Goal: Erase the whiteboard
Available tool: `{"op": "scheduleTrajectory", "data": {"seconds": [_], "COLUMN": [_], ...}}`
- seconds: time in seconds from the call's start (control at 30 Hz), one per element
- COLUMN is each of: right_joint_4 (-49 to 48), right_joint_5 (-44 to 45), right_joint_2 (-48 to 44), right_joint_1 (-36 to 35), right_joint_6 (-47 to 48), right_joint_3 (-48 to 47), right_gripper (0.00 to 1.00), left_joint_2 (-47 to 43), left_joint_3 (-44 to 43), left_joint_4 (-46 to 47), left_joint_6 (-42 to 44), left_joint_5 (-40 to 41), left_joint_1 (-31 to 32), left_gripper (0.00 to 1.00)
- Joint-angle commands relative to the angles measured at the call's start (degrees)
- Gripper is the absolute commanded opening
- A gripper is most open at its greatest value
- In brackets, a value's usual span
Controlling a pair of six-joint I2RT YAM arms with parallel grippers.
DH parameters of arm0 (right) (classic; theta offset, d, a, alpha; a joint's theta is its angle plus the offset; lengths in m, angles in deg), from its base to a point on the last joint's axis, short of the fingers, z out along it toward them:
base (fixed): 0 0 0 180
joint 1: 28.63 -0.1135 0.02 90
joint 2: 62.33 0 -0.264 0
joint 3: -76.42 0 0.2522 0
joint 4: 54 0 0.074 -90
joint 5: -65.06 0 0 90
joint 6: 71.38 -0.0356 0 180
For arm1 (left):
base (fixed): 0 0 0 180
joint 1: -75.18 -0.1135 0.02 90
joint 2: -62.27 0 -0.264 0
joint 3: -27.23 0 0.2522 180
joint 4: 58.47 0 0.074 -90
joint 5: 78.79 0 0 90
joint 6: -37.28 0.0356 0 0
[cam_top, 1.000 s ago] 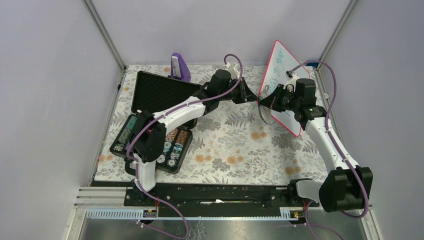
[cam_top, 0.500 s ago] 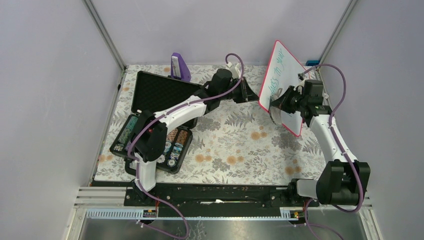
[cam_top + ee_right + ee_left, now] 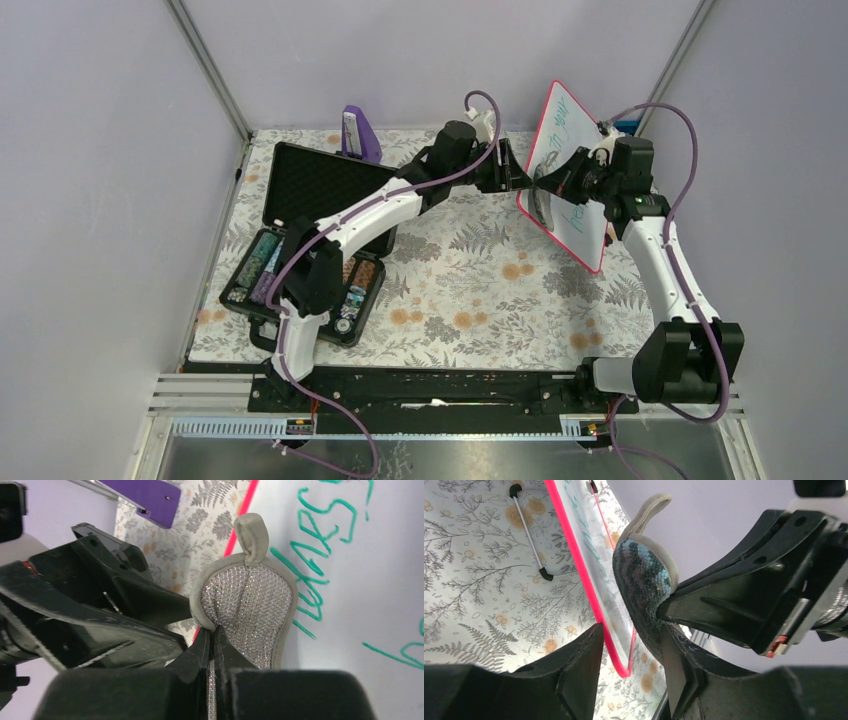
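The whiteboard (image 3: 578, 215) stands tilted at the back right, white with a red-pink rim and green handwriting (image 3: 314, 566). My right gripper (image 3: 552, 183) is shut on a grey-trimmed silver mesh eraser pad (image 3: 249, 602) and holds it just off the board's written face (image 3: 360, 595). My left gripper (image 3: 512, 180) is open. Its jaws straddle the board's rim (image 3: 583, 577) near the lower corner, with gaps on both sides. The pad's dark fuzzy side (image 3: 644, 580) shows in the left wrist view, with the right gripper's body behind it.
An open black case (image 3: 310, 185) with several small items lies at the left. A purple object (image 3: 358, 133) stands at the back. A wire stand (image 3: 531, 535) lies behind the board. Enclosure walls stand close on the right and back.
My right gripper has carried the pad up and back along the board. My left arm has reached further right, bringing its open jaws onto the board's edge.
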Motion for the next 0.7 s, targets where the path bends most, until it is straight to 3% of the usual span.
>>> {"op": "scheduleTrajectory", "data": {"seconds": [0.0,0.27,0.43,0.67], "right_joint_4": [-3.3,-3.8,-1.5,0.6], "right_joint_5": [-3.2,-2.4,2.7,7.0], "right_joint_2": [2.7,5.8,5.8,4.8], "right_joint_1": [-0.5,-0.5,-0.4,1.4], "right_joint_6": [-2.4,-1.3,0.9,4.0], "right_joint_3": [-2.4,-0.7,0.5,2.6], "right_gripper": [0.00,0.00,0.00,0.00], "left_joint_2": [2.3,2.1,2.0,3.1], "left_joint_3": [-5.1,-2.7,-2.6,-3.2], "left_joint_4": [-4.3,-4.4,-3.9,-3.9], "left_joint_6": [3.4,5.2,5.4,4.8], "left_joint_5": [-1.7,-1.4,-1.7,-2.3], "left_joint_1": [-0.3,-0.2,-0.1,0.1], "left_gripper": [0.46,0.36,0.27,0.26]}}
